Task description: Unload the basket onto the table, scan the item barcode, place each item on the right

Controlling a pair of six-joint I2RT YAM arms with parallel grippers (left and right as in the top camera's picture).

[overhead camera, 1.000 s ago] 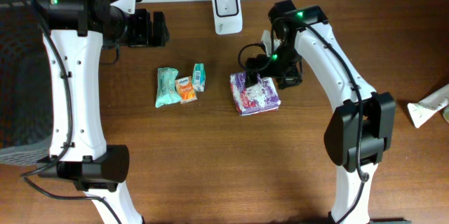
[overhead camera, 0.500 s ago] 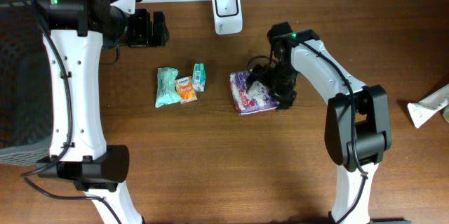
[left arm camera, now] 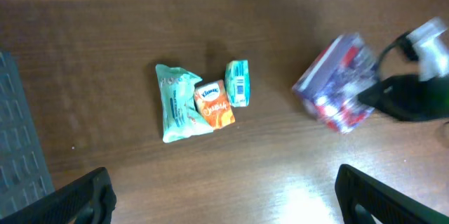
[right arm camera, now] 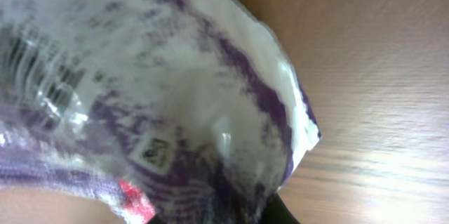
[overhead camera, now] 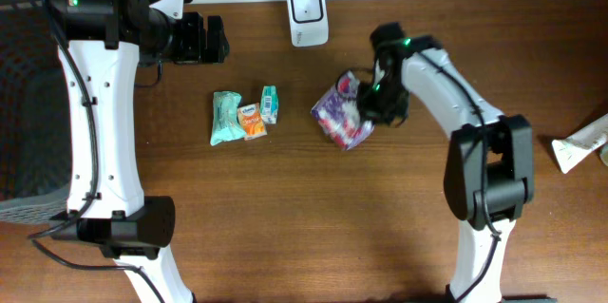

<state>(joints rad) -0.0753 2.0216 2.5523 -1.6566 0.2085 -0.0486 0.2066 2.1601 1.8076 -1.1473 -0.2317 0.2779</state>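
The item is a purple and white tissue pack (overhead camera: 340,113), tilted up off the wooden table. My right gripper (overhead camera: 373,108) is shut on its right end. In the right wrist view the pack (right arm camera: 140,76) fills the left and middle of the frame, with dark barcode stripes (right arm camera: 31,62) at its left, and only the tips of my right gripper (right arm camera: 214,218) show under it. The white scanner (overhead camera: 308,2) stands at the table's back edge, up and left of the pack. My left gripper (overhead camera: 195,39) hangs open at the back left, with nothing between its fingers (left arm camera: 84,199).
A green packet (overhead camera: 225,117), an orange packet (overhead camera: 252,121) and a small teal box (overhead camera: 270,104) lie together left of the pack. A white item (overhead camera: 581,143) sits at the right edge. A dark mesh surface (overhead camera: 19,104) borders the table's left.
My right gripper came down onto the tissue pack, shut on it and tipped it up off the table, a little toward the scanner. The left arm has not moved.
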